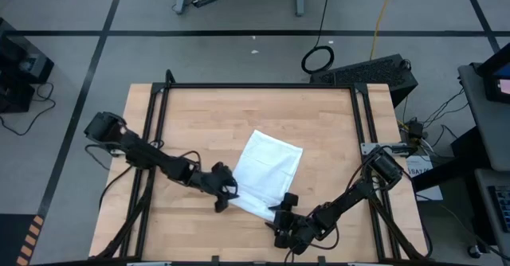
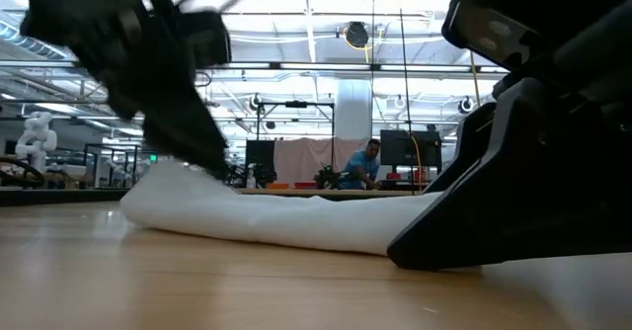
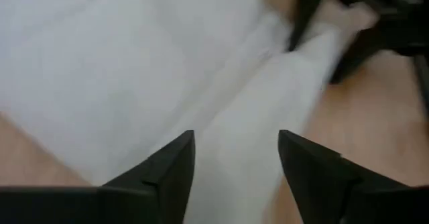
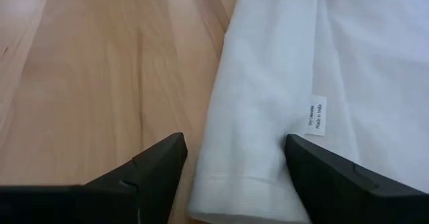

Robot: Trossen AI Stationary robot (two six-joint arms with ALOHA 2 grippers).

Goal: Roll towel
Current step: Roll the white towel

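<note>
High view shows you the towel (image 1: 267, 170) lying slantwise near the middle of the wooden surface (image 1: 199, 115), its near edge folded over into a thick band. Your left end effector (image 1: 225, 193) sits at the left end of that band; left wrist view shows its fingers (image 3: 167, 170) apart with the band between them, not gripped. Your right end effector (image 1: 280, 215) sits at the band's right end, fingers (image 4: 154, 163) apart astride the hem. A small label (image 4: 316, 117) is sewn there.
</note>
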